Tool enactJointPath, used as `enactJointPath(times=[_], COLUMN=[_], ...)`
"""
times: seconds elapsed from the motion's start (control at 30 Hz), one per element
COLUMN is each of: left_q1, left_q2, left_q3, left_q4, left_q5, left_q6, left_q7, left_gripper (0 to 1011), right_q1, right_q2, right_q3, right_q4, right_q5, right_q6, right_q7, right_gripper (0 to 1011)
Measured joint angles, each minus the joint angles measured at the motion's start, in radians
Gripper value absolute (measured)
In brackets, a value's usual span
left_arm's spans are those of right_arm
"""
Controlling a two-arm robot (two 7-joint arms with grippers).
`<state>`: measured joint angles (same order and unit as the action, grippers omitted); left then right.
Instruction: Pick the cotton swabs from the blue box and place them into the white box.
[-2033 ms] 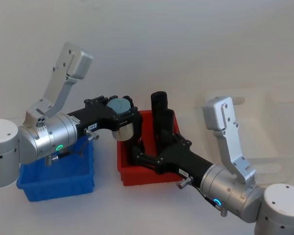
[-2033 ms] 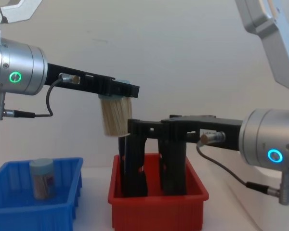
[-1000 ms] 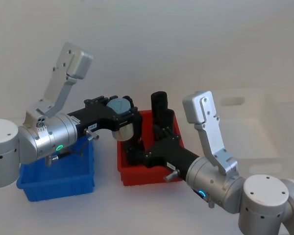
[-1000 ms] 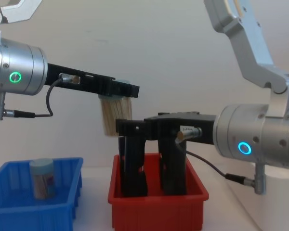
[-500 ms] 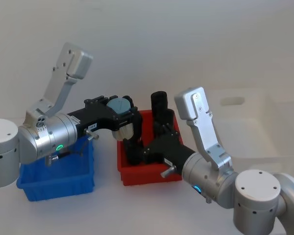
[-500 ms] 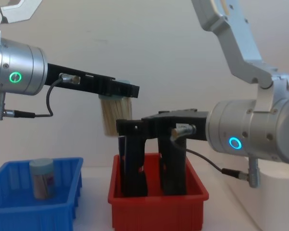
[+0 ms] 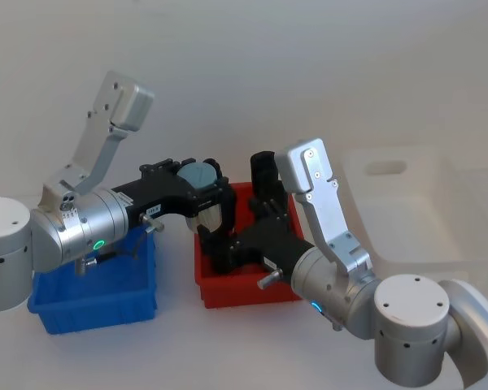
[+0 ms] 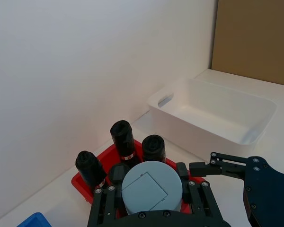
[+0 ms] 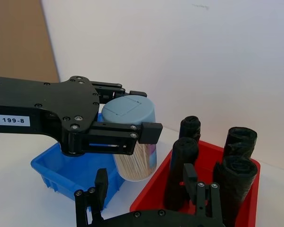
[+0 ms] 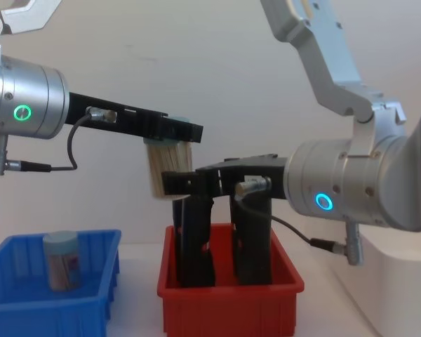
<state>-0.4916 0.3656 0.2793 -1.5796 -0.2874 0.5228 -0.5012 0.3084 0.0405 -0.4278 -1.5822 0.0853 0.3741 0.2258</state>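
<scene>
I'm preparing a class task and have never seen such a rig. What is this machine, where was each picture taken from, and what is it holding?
It is a two-armed robot with cameras on its head, chest and both wrists; each picture comes from one of them. The left gripper holds a tub of cotton swabs in the air. The right gripper is open at the tub's lower end. On the table are a blue box with a second tub, a red bin of black rolls, and a white box.

swab tub (image 10: 167, 175) held aloft; second tub (image 10: 61, 261) upright in blue box (image 10: 28, 309)
</scene>
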Motion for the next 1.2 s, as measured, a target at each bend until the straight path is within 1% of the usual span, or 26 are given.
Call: enactJointPath(times=[0.3, 0.73, 1.2], left_q1=[0.000, 0.000, 0.000], left_q2=[0.000, 0.000, 0.000], left_q3=[0.000, 0.000, 0.000], left_q4=[0.000, 0.000, 0.000], left_q5=[0.000, 0.000, 0.000], left_q6=[0.000, 0.000, 0.000], left_q7=[0.000, 0.000, 0.000], left_gripper=[670, 670, 670], right_q1=[0.016, 0.033, 0.056], right_q2=[-0.015, -0.030, -0.050], right_q3=[-0.006, -0.009, -0.015], right_q4=[0.020, 0.049, 0.089], right_q5=[-0.016, -0.026, -0.037], right_q6=[0.005, 0.006, -0.007], right_q7=[-0.008, -0.012, -0.011], right_gripper=[1001, 1001, 1001])
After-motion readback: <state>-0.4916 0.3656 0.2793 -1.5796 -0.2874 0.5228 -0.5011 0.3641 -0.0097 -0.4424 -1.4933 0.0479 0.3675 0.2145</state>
